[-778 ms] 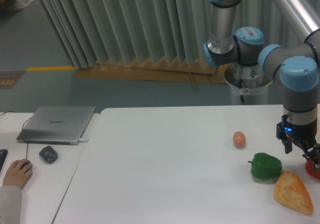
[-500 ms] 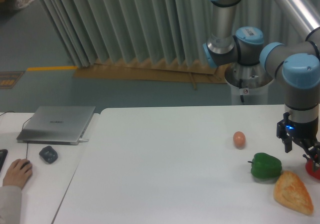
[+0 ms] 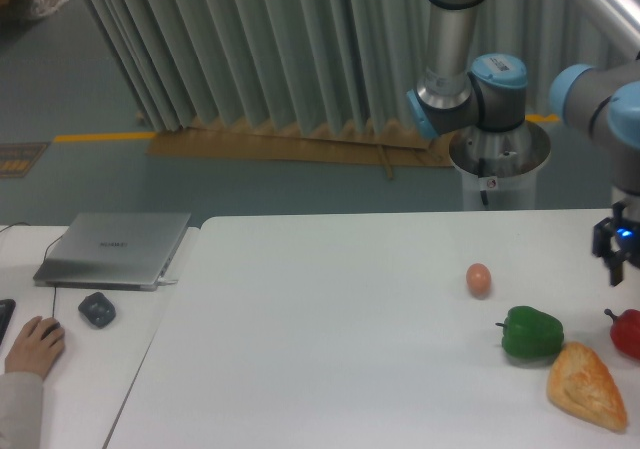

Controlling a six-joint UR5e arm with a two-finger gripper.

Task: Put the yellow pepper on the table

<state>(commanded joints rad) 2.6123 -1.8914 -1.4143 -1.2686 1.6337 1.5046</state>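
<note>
Grey pleated curtains hang behind the large white matte table (image 3: 330, 349) in the single fixed view. On its right part sit a small brown egg (image 3: 479, 279), a glossy green bell pepper (image 3: 532, 333), a golden wedge of bread (image 3: 586, 386) just beside it, and a red pepper (image 3: 627, 333) cut by the frame edge. No yellow pepper shows anywhere, on the table or elsewhere, so its whereabouts cannot be told, and the placing looks not yet done. The black end effector (image 3: 618, 259) with its blue light hangs at the far right edge, above the red pepper and clear of it; it is partly cropped, so whether its fingers are apart or together cannot be told. The grey arm rises steeply above it out of frame.
</note>
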